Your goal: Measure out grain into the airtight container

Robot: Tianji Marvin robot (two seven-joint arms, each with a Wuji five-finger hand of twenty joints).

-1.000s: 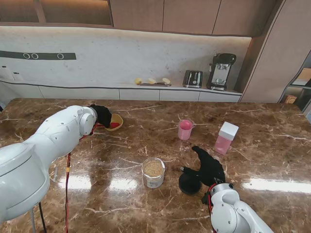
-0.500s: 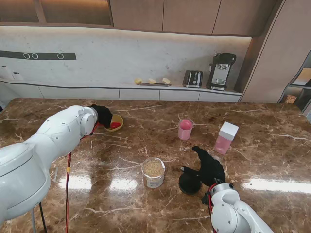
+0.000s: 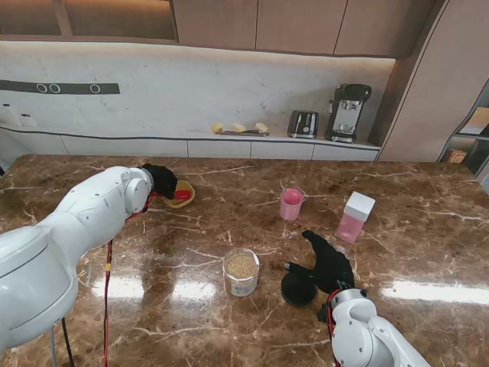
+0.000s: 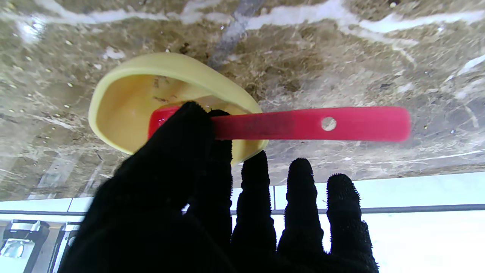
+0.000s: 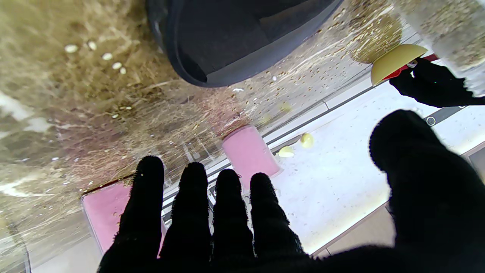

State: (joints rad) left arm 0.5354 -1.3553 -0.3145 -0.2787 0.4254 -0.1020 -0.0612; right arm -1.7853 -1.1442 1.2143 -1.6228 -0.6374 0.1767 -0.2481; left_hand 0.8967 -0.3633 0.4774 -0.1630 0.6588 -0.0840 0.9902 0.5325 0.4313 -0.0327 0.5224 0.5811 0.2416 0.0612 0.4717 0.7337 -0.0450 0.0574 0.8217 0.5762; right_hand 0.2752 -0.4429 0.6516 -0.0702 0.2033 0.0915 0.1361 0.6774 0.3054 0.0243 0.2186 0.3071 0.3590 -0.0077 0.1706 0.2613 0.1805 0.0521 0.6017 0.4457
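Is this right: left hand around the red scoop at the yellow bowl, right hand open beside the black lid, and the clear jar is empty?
Not quite. The clear jar already holds grain, as the stand view shows. The rest stands: left hand is around the red scoop at the yellow bowl, right hand open beside the black lid.

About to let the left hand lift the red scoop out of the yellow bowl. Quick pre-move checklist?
1. Left hand pinching red scoop: not yet, thumb and index part open near its bowl end.
2. Scoop handle free: ok.
3. Yellow bowl flat: ok.
4. Grain jar lid off: ok.
5. Right hand out of the way: ok, open beside black lid.
6. Scoop loaded: cannot tell.
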